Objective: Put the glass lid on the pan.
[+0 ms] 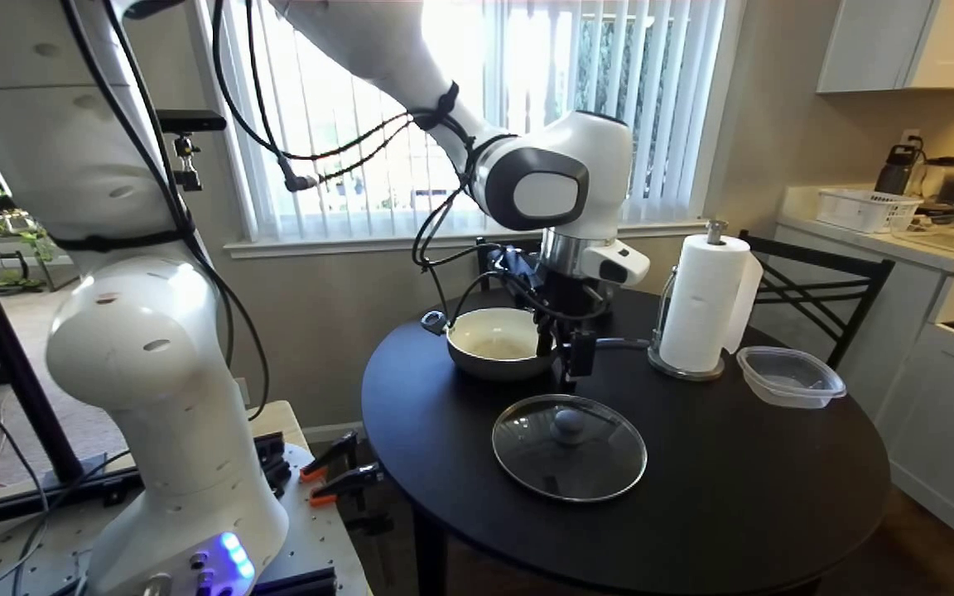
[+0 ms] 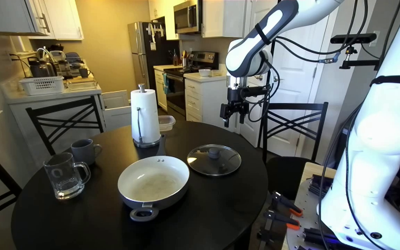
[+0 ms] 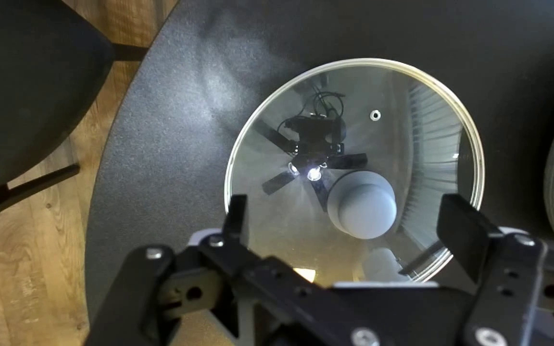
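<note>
Fingers (image 3: 464,235) parted wide and grasping nothing, the gripper (image 3: 346,223) hangs above the dark table (image 1: 734,480), pointing down, with the glass lid (image 2: 215,165) below it. The lid lies flat on the table, its knob (image 3: 366,206) upward, and the descent turns on that knob. In the wrist view it shows between the fingers, seemingly a little off the midline, towards the finger nearer the pan (image 2: 153,184); a slight shift that way would probably centre it. Being round, the knob has no long axis, so the wrist likely needs no turn. The fingers would close along a line running roughly from the table's edge towards the pan, which stands just beside the lid, apart from it and uncovered. Lifting and carrying both seem to lie ahead.

Height over the knob is hard to judge: in an exterior view the fingertips (image 2: 226,121) sit well above the lid, but the wrist view, looking down, flattens that gap. There the gripper's body covers part of the lid's rim, and the frame's right edge cuts off all but a strip of the pan. Bright reflections muddle the glass around the knob. In an exterior view the dark fingers blend with the gripper's body and hide part of the pan's pale inside (image 1: 489,339).
</note>
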You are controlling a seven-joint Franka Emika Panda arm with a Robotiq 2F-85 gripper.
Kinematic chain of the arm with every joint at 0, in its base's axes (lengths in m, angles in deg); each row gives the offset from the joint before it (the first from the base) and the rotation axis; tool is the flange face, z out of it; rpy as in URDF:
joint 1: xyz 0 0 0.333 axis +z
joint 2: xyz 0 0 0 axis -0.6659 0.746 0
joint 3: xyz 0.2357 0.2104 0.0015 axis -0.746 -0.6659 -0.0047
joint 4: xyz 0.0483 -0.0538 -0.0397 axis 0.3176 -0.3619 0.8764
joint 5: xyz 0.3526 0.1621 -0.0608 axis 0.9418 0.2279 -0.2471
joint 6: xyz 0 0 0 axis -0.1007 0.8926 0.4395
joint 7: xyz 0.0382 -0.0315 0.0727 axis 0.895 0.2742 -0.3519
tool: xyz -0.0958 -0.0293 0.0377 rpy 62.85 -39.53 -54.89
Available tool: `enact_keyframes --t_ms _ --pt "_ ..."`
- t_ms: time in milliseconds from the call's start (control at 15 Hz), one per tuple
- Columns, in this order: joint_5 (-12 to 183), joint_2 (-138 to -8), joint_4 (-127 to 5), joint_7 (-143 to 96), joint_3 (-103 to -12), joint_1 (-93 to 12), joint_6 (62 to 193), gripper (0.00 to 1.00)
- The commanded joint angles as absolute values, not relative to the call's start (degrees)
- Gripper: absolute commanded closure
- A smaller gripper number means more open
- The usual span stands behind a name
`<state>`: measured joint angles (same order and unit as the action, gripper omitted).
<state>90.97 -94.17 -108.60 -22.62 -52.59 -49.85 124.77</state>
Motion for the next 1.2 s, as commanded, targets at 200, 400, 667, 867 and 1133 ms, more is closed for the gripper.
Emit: enact_keyframes --t_ms 200,400,667,867,1133 --pt "91.0 -94.2 -108.5 -22.6 -52.7 -50.0 124.7 0.00" --pt "92.3 -91.8 -107.3 -22.4 -52.9 -49.6 124.8 0.00" --pt "95.3 -83.3 -103.5 -21.7 -53.7 -48.8 126.3 0.00" --pt "93.4 -77.0 -98.7 -22.8 -54.3 -48.5 125.3 0.00" --pt "90.9 -71.3 -94.0 -23.0 -54.3 -48.1 123.9 0.00"
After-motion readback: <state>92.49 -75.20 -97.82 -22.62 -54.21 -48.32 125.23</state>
